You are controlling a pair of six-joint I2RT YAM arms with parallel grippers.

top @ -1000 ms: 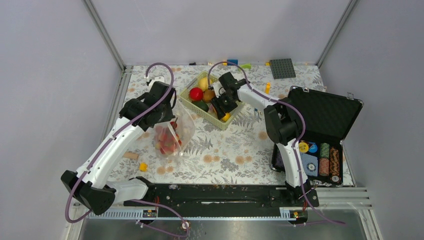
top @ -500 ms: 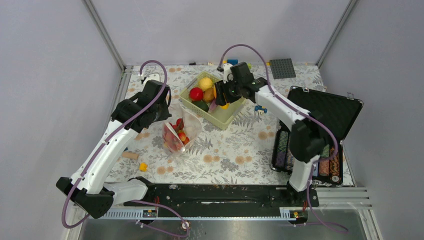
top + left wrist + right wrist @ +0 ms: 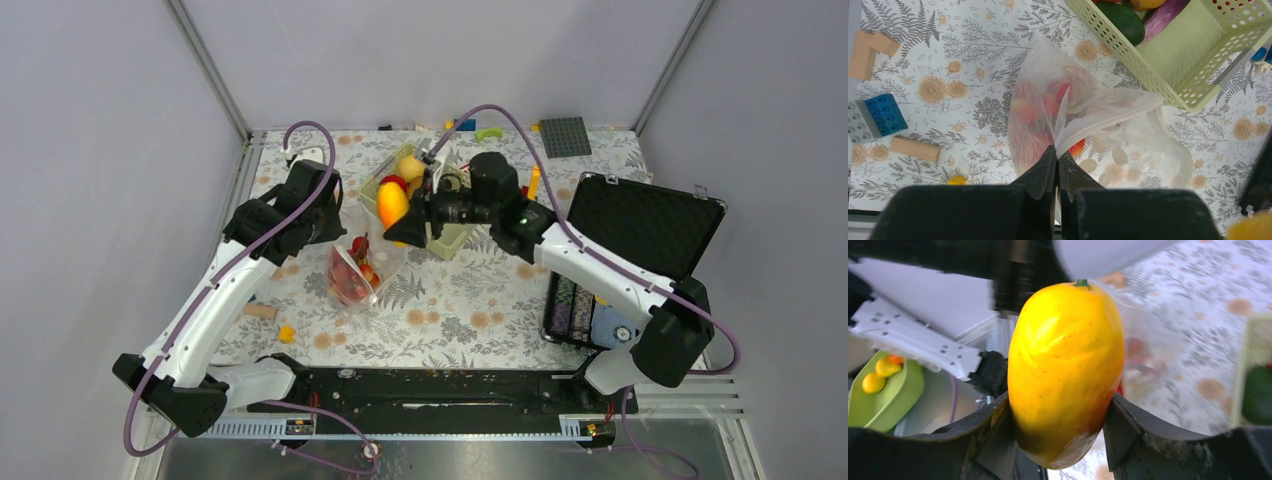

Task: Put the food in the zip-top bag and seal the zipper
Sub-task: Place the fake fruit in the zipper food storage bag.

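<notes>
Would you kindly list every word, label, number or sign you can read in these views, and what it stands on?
None can be read.
Any markings on the chips in the black case are too small to tell.
The zip-top bag shows only pale dots, no lettering.

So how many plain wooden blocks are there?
3 plain wooden blocks: two touching, upper left of left wrist view; one below the blue plastic brick. Others may be hidden.

walls (image 3: 95,150): plain grey | table (image 3: 470,322): floral cloth (grey-orange) | light: even
</notes>
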